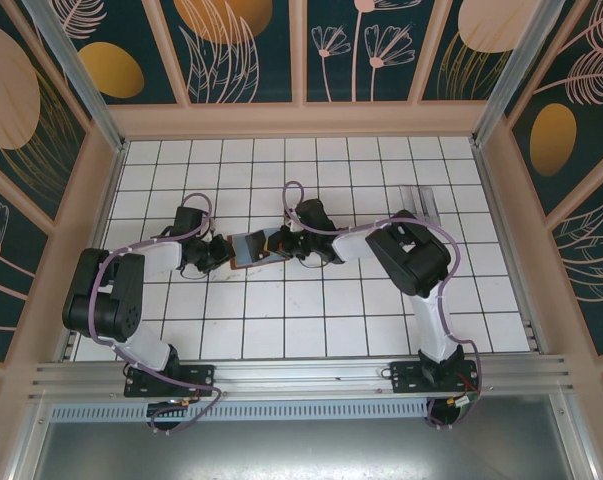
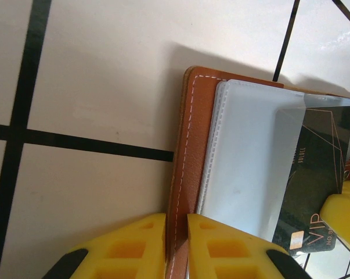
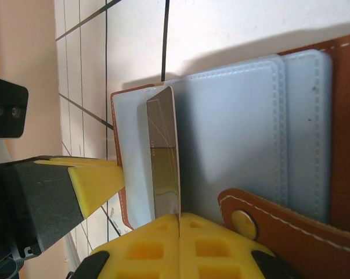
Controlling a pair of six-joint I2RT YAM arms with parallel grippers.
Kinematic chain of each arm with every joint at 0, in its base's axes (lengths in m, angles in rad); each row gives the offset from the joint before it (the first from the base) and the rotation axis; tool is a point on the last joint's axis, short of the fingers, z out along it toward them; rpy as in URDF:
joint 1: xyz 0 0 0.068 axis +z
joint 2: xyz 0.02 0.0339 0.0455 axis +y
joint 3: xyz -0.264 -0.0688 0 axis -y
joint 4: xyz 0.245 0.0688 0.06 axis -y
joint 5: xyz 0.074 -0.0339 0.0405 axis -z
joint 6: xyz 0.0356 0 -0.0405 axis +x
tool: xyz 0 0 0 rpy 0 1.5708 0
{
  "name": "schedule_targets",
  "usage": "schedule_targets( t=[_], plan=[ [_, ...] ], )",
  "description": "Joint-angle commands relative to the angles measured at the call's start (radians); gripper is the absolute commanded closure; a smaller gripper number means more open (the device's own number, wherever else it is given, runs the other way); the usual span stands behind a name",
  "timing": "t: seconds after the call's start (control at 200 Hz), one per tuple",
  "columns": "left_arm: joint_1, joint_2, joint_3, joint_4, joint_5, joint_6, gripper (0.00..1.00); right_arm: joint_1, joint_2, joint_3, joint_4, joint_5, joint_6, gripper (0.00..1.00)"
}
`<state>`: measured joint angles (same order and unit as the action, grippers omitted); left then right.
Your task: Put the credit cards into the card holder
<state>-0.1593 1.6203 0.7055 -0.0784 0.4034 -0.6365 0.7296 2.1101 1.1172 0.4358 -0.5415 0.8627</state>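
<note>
Card holder (image 2: pixel 183 145) edge gripped by left end effector (image 2: pixel 176 226); card (image 3: pixel 163 157) by right end effector (image 3: pixel 179 224).

middle of table (image 1: pixel 311 330): card holder (image 1: pixel 253 247) lying open, right between both grippers | left side: left gripper (image 1: pixel 219 256) pinching the holder's edge | right side: right gripper (image 1: pixel 293 246) pinching a card (image 3: pixel 163 151) – up on its edge, over the holder's pockets | far back right: more cards (image 1: pixel 426 205), well apart
</note>
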Motion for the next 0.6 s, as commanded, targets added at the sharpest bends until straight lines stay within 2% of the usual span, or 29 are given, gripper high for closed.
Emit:
schedule_targets(
  t=[0.0,0.185,0.245,0.335,0.405,0.505,0.596],
  plan=[
    [-0.008,0.015,-0.029,-0.014,0.009,-0.011,0.82,0.010,0.011,0.000,-0.009,0.058,-0.016,1.00],
    [-0.008,0.013,-0.041,0.007,0.038,-0.032,0.82,0.035,0.034,0.017,0.027,0.029,0.032,1.00],
    [-0.008,0.019,-0.031,0.000,0.044,-0.026,0.81,0.042,0.040,0.039,0.013,0.036,0.026,0.95],
    [-0.008,0.012,-0.016,-0.022,0.051,-0.022,0.78,0.044,0.047,0.069,-0.022,0.035,0.023,0.92],
    [-0.008,0.000,-0.013,-0.014,0.057,-0.031,0.77,0.047,0.030,0.068,-0.047,0.060,0.010,0.85],
    [-0.008,0.014,0.015,-0.034,0.084,-0.025,0.77,0.051,0.011,0.104,-0.159,0.098,-0.068,0.77],
    [-0.007,0.023,0.009,-0.018,0.098,-0.038,0.77,0.051,-0.006,0.131,-0.259,0.159,-0.141,0.74]
  ],
)
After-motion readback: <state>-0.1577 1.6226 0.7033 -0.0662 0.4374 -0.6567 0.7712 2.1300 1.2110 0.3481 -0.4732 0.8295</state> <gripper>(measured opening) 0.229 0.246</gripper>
